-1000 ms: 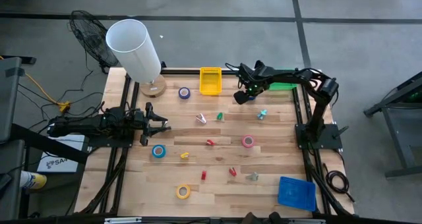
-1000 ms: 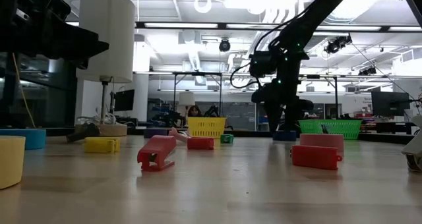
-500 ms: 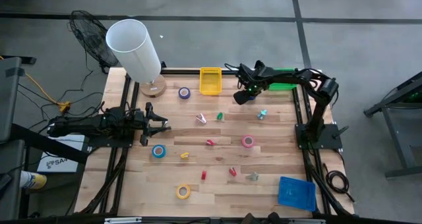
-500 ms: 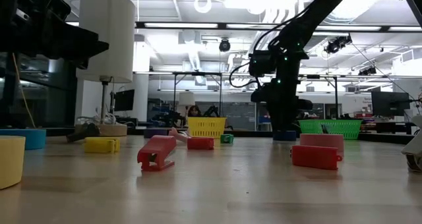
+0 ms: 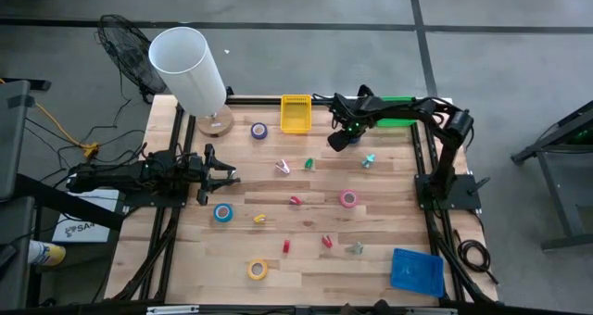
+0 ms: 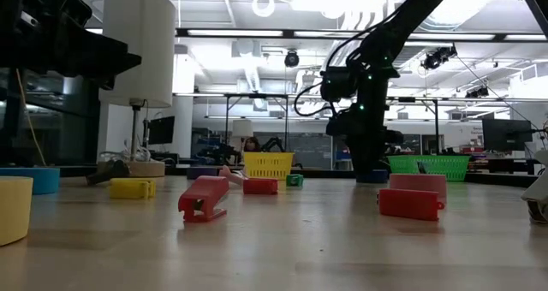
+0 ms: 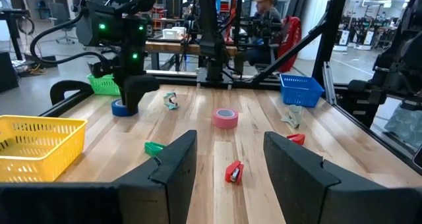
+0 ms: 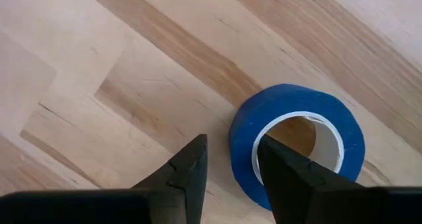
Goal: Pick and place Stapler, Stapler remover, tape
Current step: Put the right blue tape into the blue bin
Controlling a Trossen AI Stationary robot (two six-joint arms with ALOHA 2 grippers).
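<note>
A blue tape roll [image 8: 297, 97] lies flat on the wood at the table's far right, also seen in the left wrist view [image 7: 119, 108]. My right gripper [image 8: 231, 141] points down over it, open. One finger is inside the ring and the other outside its wall. In the high view this gripper [image 5: 337, 143] hides the roll. Other tape rolls lie flat: purple [image 5: 258, 130], blue [image 5: 222, 212], pink [image 5: 348, 198], yellow [image 5: 258, 270]. Small red staplers [image 6: 204, 198] lie mid-table. My left gripper [image 5: 230, 174] waits open at the left edge. My right gripper comes from above, fingers pointing down on either side of the roll's wall [image 8: 241, 159]. The finger inside the ring [image 8: 283, 174] stands close against the wall; I cannot tell whether it touches. Bare wood shows between the outer finger [image 8: 188, 174] and the roll.
A yellow basket [image 5: 296, 113] and a green basket [image 5: 400, 121] stand along the far edge, and a blue basket [image 5: 417, 271] at the near right. A white cylinder lamp [image 5: 188, 69] rises at the far left. Small teal, green and yellow pieces lie mid-table.
My right gripper has shifted a little toward the table's left edge above the blue tape and turned slightly. The roll stays on the table.
</note>
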